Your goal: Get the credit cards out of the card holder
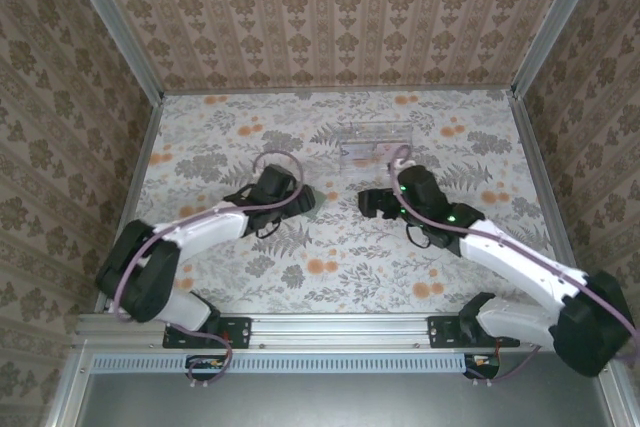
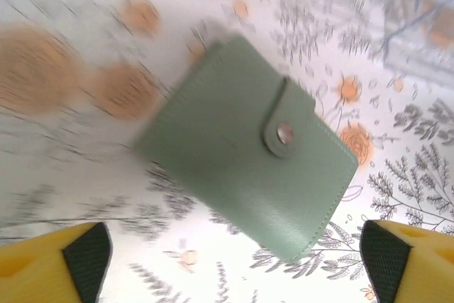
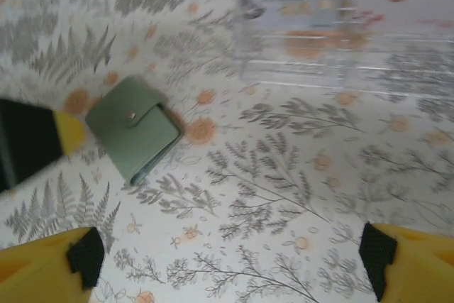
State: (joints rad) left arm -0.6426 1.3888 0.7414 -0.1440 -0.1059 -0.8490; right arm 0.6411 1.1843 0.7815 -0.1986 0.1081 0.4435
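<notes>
The card holder point(image 2: 245, 150) is a soft green wallet lying closed on the flowered table, its snap tab point(image 2: 284, 133) fastened. It lies just ahead of my left gripper point(image 2: 234, 260), which is open, with its yellow fingers point(image 2: 50, 264) wide apart and nothing between them. In the right wrist view the card holder point(image 3: 135, 129) sits to the left, well clear of my open right gripper point(image 3: 230, 253). The credit cards are lying in the clear plastic tray. From above, the left gripper point(image 1: 300, 202) and right gripper point(image 1: 372, 204) face each other near the table's middle.
A clear plastic tray point(image 1: 375, 142) stands behind the grippers toward the back; it is also in the right wrist view point(image 3: 340, 26). The tip of the left gripper's finger point(image 3: 32, 140) sits just left of the holder. Papered walls enclose the table point(image 1: 330, 267).
</notes>
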